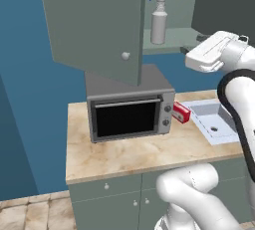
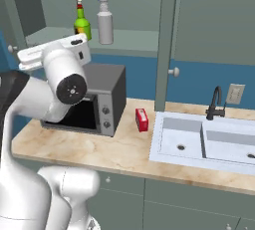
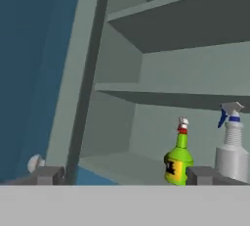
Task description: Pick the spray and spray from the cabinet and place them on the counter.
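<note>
A: Where are the sprays?
B: Tall grey-white trigger bottle with blue nozzle (image 2: 104, 21) and shorter green bottle with yellow label (image 2: 81, 23) both upright, side by side on the floor of the open grey-green wall cabinet (image 1: 99, 20).
A: Gripper?
B: Two-finger gripper (image 3: 124, 175) spread wide, nothing between the tips, facing the shelf, short of both bottles.
A: Counter?
B: Beige marbled countertop (image 1: 134, 157) carries the grey toaster oven (image 1: 130, 107) and a flat red box (image 2: 142, 119).

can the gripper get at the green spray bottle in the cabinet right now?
Probably yes. The cabinet door stands open, the green spray bottle sits at the shelf front beside the grey-white spray bottle, and the open gripper faces it with nothing between.
</note>
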Tool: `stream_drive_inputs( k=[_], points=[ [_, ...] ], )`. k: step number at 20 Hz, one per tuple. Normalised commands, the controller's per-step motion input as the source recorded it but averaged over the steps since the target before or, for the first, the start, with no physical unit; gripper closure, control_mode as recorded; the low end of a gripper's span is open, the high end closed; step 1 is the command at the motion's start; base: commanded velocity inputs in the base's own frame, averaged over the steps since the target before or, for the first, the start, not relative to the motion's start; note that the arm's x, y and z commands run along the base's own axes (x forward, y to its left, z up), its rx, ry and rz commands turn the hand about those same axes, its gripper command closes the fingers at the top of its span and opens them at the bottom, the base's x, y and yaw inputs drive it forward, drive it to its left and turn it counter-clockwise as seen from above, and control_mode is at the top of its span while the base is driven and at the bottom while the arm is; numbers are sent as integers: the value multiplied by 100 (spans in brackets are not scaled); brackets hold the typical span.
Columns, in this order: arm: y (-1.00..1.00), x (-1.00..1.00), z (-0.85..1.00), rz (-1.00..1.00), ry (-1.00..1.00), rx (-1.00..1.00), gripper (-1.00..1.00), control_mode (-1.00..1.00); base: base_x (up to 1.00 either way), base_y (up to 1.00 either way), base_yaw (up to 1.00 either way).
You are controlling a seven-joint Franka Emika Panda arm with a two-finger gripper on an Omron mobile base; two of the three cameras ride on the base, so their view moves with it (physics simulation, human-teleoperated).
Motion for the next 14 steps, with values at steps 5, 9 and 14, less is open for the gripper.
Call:
stream_drive_inputs(
  k=[5, 9, 14],
  points=[
    [0, 9, -13, 14, -21, 1, -100, -100, 0, 0, 0],
    [0, 27, -9, 4, -5, 0, -100, -100, 0, 0, 0],
    [3, 35, -3, 3, 0, 0, -100, -100, 0, 0, 0]
  ],
)
